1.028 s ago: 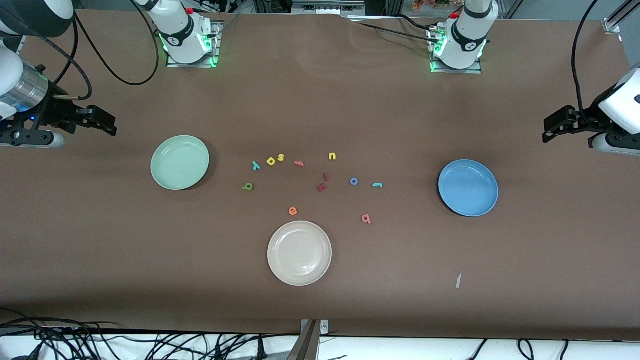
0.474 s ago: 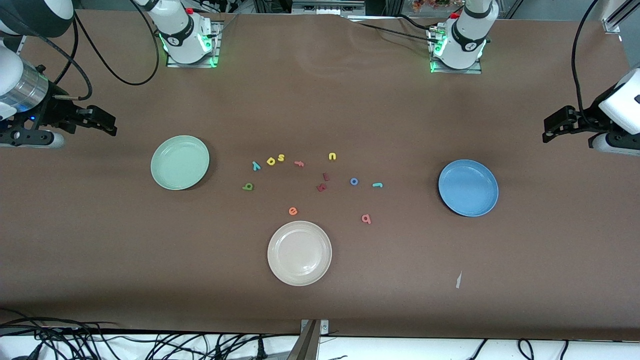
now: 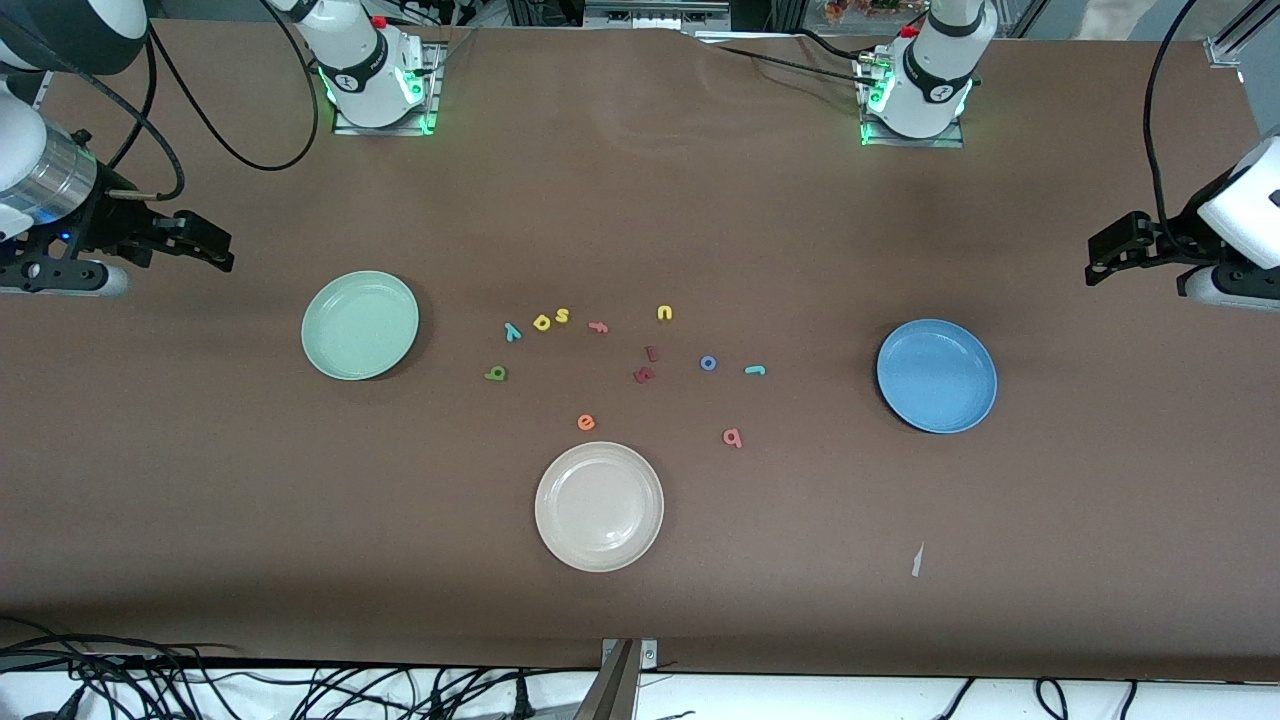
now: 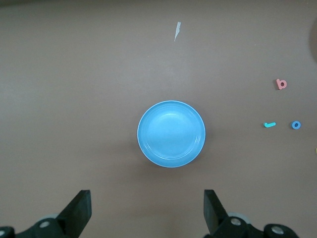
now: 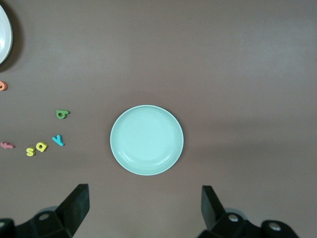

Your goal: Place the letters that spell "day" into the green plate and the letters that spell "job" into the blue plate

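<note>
I have both arms parked high at the table's ends, nothing picked up yet. My left gripper (image 3: 1100, 262) hangs with its fingers spread wide and empty, looking down on the blue plate (image 3: 936, 376); my right gripper (image 3: 215, 252) is likewise wide open and empty, looking down on the green plate (image 3: 360, 325). Both plates are bare. All the letters lie loose between the plates, farther from the front camera than the white plate (image 3: 599, 506). The d (image 3: 496, 373), a (image 3: 542, 322) and y (image 3: 512, 332) cluster toward the green plate, so I judge the right arm the nearer one. The j (image 3: 755, 370), o (image 3: 708, 363) and b (image 3: 733, 437) sit toward the blue plate, within my left arm's easier reach.
</note>
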